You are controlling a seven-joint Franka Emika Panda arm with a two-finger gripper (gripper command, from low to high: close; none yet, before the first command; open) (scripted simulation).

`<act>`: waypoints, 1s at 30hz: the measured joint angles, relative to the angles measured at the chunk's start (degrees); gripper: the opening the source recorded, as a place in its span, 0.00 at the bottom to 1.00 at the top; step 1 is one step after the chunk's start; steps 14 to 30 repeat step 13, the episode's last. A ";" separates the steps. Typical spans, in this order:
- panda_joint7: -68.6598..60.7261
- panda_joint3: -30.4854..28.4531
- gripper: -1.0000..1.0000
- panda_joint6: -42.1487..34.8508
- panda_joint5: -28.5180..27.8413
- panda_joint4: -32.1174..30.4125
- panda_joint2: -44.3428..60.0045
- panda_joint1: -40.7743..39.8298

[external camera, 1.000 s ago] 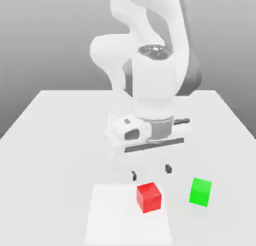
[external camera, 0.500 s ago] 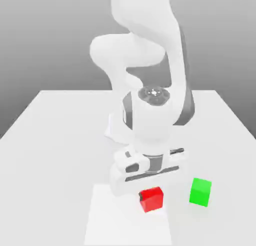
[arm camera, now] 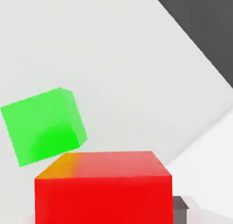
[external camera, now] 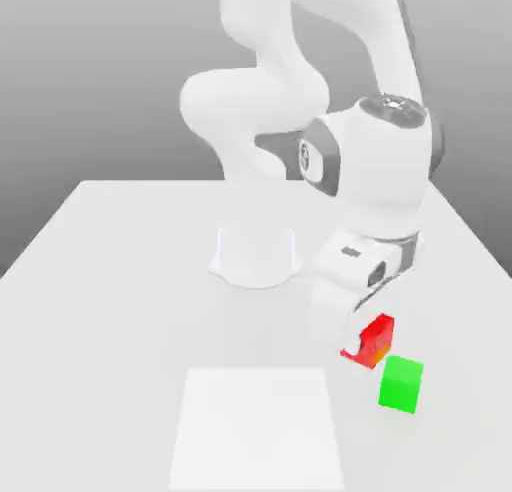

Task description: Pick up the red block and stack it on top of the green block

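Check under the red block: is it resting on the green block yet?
No. The red block hangs tilted in the gripper, up and to the exterior view's left of the green block. Bare table lies below it. The red block's underside is hidden.

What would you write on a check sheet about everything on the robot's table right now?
Surface: white table, with a brighter white square patch near the front.
Job's things: red block is lifted off the table and tilted, close above and beside the green block, not yet stacked. The green block sits on the table, untouched.
Clutter: nothing seen.
Grippers: gripper holds the red block between its jaws; in the hand view the red block sits close in front and the green block beyond it.
Cables: nothing seen.
Surroundings: plain grey backdrop; the arm's round base stands at the table's middle.
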 joint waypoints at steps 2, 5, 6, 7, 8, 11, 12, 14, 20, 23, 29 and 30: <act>-4.81 0.70 0.00 -1.00 0.28 0.36 -0.63 2.14; -9.94 1.34 0.00 -0.51 0.36 0.83 0.35 4.28; -10.11 1.27 0.00 0.95 -0.04 0.94 1.93 4.48; -9.95 1.34 0.00 2.67 -0.60 1.03 3.75 4.43; -9.56 1.17 0.00 4.50 -1.30 1.13 5.70 4.34; -8.06 0.30 1.00 9.35 -3.54 1.36 10.83 4.60; -8.06 0.30 1.00 9.35 -3.54 1.36 10.83 4.60; -8.06 0.30 1.00 9.35 -3.54 1.36 10.83 4.60; -8.06 0.30 1.00 9.35 -3.54 1.36 10.83 4.60; -8.06 0.30 1.00 9.35 -3.54 1.36 10.83 4.60; -8.06 0.30 1.00 9.35 -3.54 1.36 10.83 4.60; -8.06 0.30 1.00 9.35 -3.54 1.36 10.83 4.60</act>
